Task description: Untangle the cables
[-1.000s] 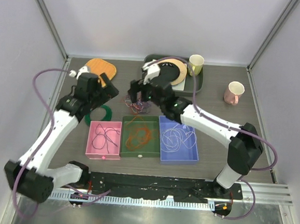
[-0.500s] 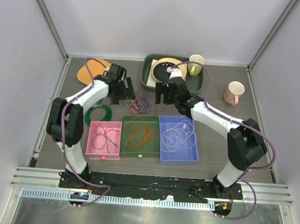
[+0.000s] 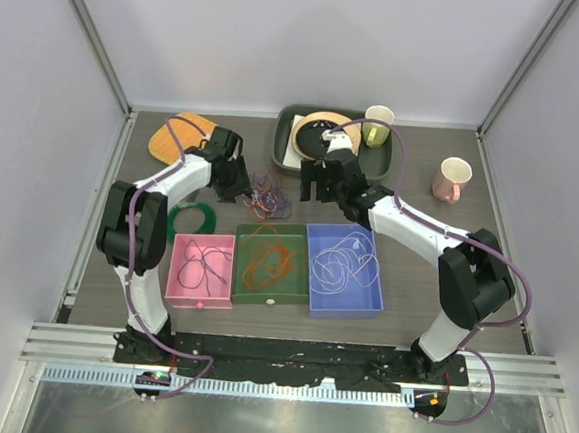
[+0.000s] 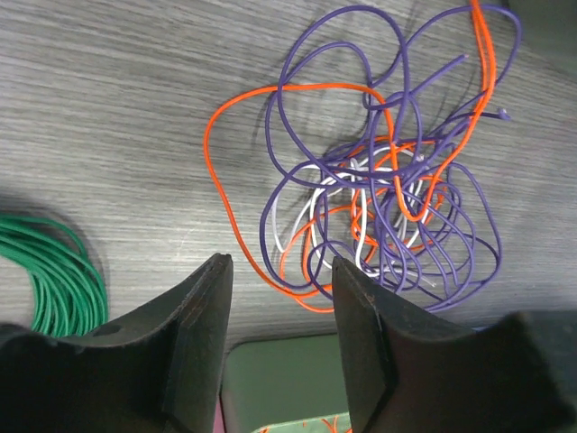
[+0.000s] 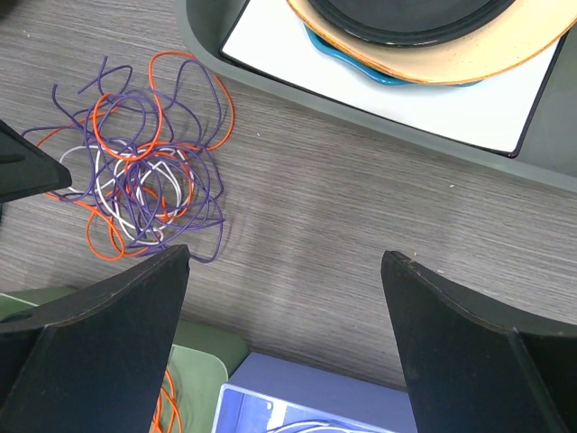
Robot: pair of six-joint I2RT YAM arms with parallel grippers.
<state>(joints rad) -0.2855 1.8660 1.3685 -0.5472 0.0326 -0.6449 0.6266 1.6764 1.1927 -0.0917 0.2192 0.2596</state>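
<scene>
A: Here's the knot of cables (image 3: 266, 197), with purple, orange and white loops wound through one another. It lies flat on the surface (image 3: 417, 247), at 12 o'clock of the green bin (image 3: 268, 301).

B: And the arms bracket it, one at the knot's 9 o'clock and the other at its 3 o'clock. That looks like a setup for drawing strands apart from opposite sides.

A: Nobody has a grip, though. From its own camera, the left tool (image 4: 281, 271) has its fingers parted a moderate way with part of an orange loop showing between them. The knot sits at its 1 o'clock, and one orange loop bulges out nearest.

B: That loop would be the obvious strand to pinch first, since it's clear of the purple mess.

A: The right tool (image 5: 286, 257) is spread much wider and is empty too, with the knot off at its 10 o'clock.

B: Why the three bins in front?

A: They seem to sort by colour. There's a purple wire (image 3: 202, 260) in the pink bin (image 3: 171, 267), an orange wire (image 3: 266, 260) in the green bin and a white wire (image 3: 341, 266) in the blue bin (image 3: 344, 310). Each freed strand probably joins its match.

B: And the green coil (image 3: 191, 217)?

A: It's at 7 o'clock of the knot, apart from it and not tangled in.

B: The risk is that one tug drags the whole clump along, so the other tool likely has to pin it.
</scene>
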